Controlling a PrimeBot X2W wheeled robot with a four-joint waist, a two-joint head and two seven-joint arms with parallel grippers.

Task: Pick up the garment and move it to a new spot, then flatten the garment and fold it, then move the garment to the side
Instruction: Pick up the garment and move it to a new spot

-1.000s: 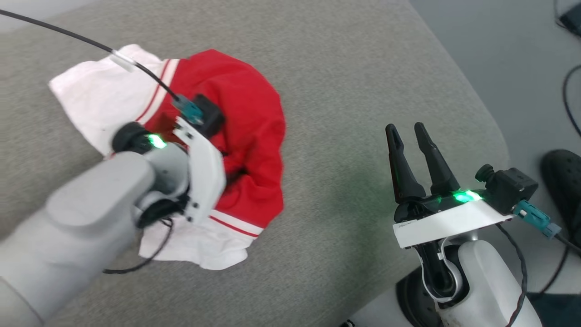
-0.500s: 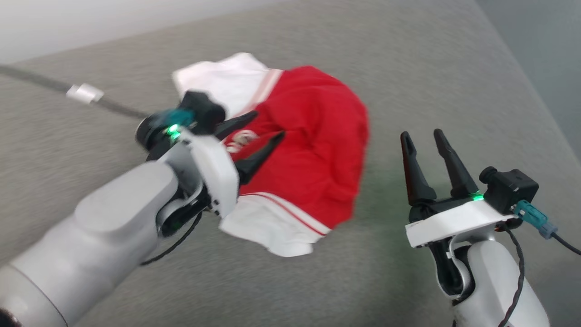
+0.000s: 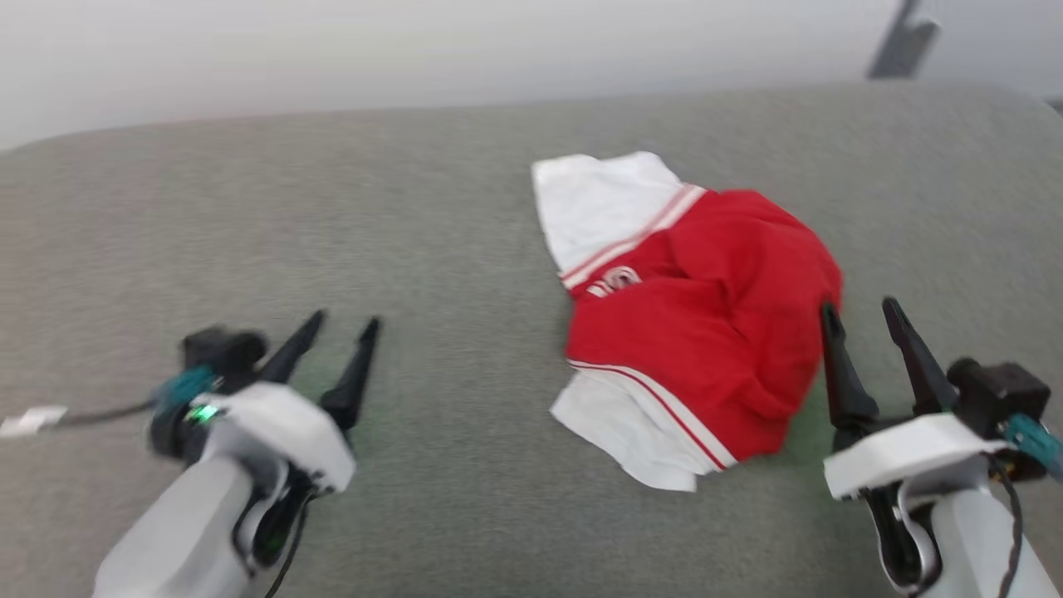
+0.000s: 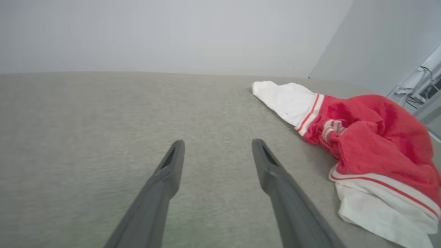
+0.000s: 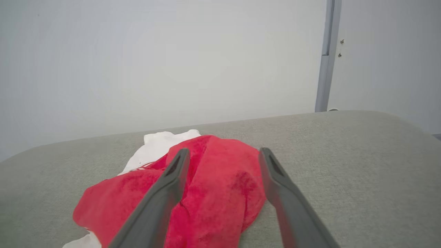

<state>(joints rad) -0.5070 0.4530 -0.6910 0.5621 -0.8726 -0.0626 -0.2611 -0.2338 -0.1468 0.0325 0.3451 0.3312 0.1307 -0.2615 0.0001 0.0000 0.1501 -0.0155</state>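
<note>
Finds garment bunched in a heap on grey padded surface, right of centre in head view, not yet flattened. Runs its long axis far-to-near: plain white sleeve at far end, white panel w/ striped trim at near end, red bulk bulging toward robot's right. Puts right gripper nearest: jaws spread, nothing btwn them, tips just beside heap's right edge, aimed over the red folds in its wrist view; can't tell if touching cloth. Shows left gripper well apart on the left, jaws also spread & empty, bare grey btwn it and heap, garment off to its right in its own wrist view. Judging next step as flattening: prob calls for one grip per end of that axis, so short reach for right arm, long sweep rightward for left. Risk: thin cloth dragging instead of spreading.
</note>
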